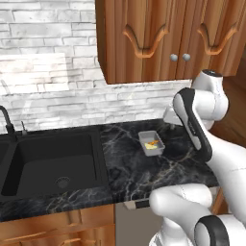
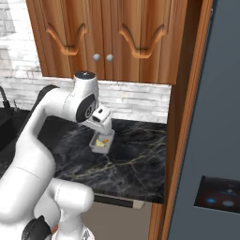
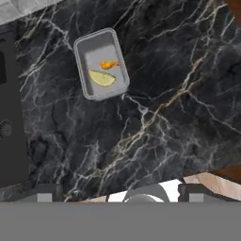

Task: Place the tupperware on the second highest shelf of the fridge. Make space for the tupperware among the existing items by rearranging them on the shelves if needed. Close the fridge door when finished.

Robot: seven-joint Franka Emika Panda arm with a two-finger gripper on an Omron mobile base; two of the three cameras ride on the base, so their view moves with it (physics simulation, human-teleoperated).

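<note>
One white arm bent above tupperware [image 1: 151, 143] on counter [image 3: 155, 122], hand [image 2: 102, 123] pointing down; grip state unclear

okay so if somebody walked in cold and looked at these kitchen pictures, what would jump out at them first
The small grey tupperware with yellow and orange food sits alone on the black marble counter, right of the dark sink. The big white robot arm rises over it, under the wooden cabinets. At the far right of the right base view stands the slate-grey fridge, its black panel showing blue lights.
</note>
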